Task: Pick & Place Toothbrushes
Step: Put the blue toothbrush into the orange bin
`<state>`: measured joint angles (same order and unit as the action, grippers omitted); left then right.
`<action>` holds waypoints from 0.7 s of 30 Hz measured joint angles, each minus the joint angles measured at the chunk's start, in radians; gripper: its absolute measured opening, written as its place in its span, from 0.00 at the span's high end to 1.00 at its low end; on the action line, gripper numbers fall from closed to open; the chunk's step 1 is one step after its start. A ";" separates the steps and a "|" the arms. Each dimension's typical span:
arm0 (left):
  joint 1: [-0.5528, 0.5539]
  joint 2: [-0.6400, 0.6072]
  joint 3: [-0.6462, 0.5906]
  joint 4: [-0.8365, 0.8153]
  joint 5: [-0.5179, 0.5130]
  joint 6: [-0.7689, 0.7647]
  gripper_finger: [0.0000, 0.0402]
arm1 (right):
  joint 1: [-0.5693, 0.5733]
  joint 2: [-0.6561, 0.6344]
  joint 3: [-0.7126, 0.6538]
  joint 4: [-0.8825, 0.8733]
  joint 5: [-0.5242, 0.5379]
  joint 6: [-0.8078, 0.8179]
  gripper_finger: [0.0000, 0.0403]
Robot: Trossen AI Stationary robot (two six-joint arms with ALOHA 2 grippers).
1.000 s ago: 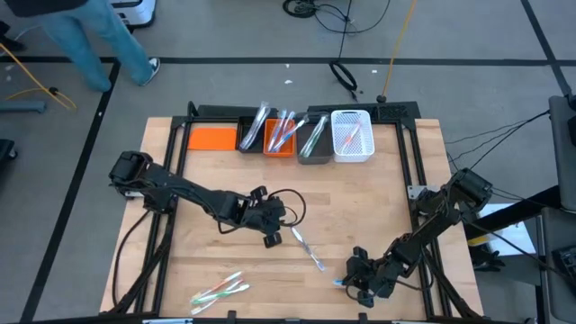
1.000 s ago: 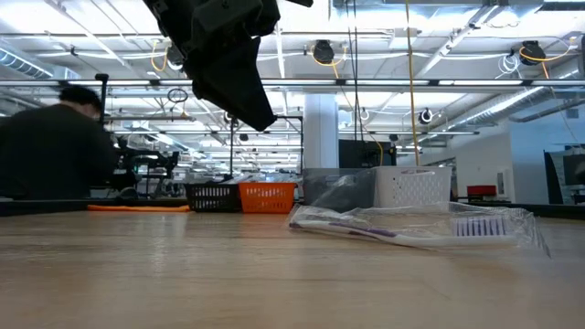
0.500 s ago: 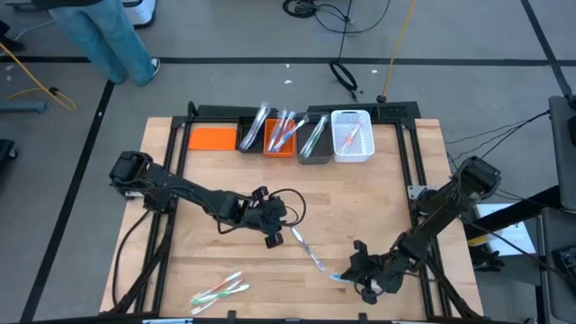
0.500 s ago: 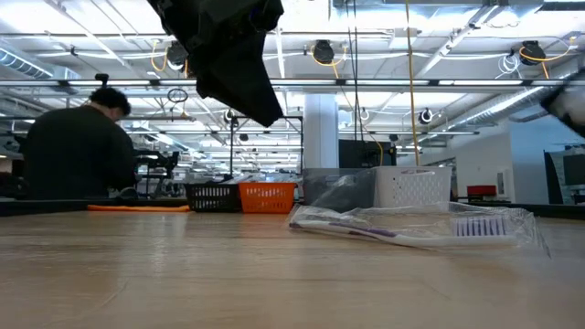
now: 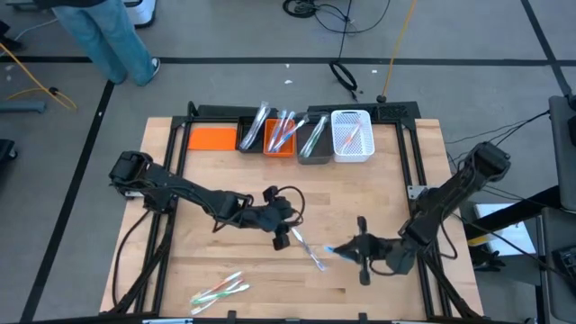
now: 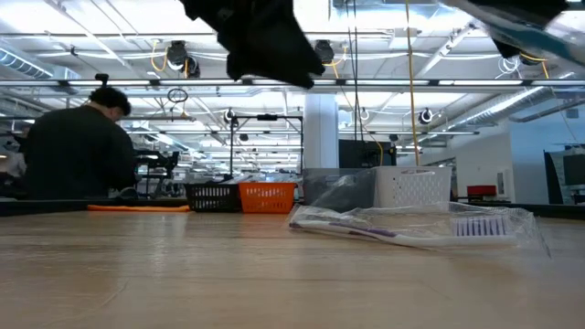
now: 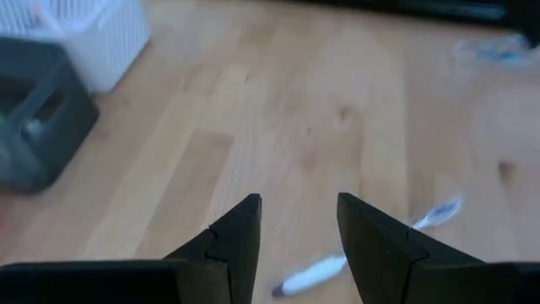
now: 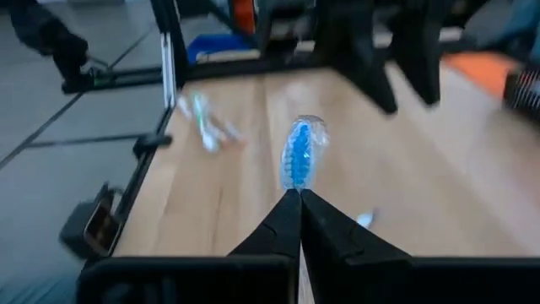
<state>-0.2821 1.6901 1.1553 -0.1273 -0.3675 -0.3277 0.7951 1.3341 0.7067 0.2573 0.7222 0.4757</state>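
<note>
My right gripper (image 5: 346,252) is shut on a blue toothbrush in a clear wrapper (image 8: 301,156), above the table's near right part. It also shows at the top of the low view (image 6: 521,23). My left gripper (image 7: 297,207) is open over mid-table (image 5: 281,238). It is well above and beside a wrapped purple-and-white toothbrush (image 5: 309,251) that lies flat on the wood (image 6: 411,227) and shows below the fingers (image 7: 363,257). Several more toothbrushes (image 5: 220,290) lie near the front left edge. My right gripper pinches one end of the blue toothbrush (image 8: 295,187) between its two fingertips. The fingers are about level and point toward the table's left. The toothbrush sticks out ahead of them, in line with the fingers, lifted clear of the table.
Along the far edge stand a flat orange piece (image 5: 211,138), a black bin (image 5: 250,137), an orange bin (image 5: 281,138), a grey bin (image 5: 312,142) and a white bin (image 5: 353,135), with toothbrushes in them. A person (image 6: 78,146) is beyond the table's far left.
My right gripper has risen from near the front edge with the blue toothbrush. It has gone toward the far edge and swung level, pointing left. My left gripper has moved a little to the right, toward the toothbrush lying on the table.
</note>
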 joint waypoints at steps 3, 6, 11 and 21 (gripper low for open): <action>0.000 0.000 0.000 0.074 0.000 0.038 0.60 | -0.028 -0.017 0.000 0.071 0.020 -0.108 1.00; 0.000 0.000 0.000 0.144 0.001 0.073 0.60 | -0.051 -0.028 0.000 0.167 0.059 -0.223 1.00; 0.000 0.000 0.000 0.239 0.001 0.119 0.60 | -0.083 -0.034 0.000 0.331 0.138 -0.426 1.00; 0.000 0.000 0.000 0.402 0.003 0.177 0.60 | -0.162 -0.034 0.000 0.623 0.142 -0.682 1.00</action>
<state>-0.2821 1.6901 1.1553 0.2748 -0.3649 -0.1511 0.6332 1.3002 0.7071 0.8799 0.8645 -0.2066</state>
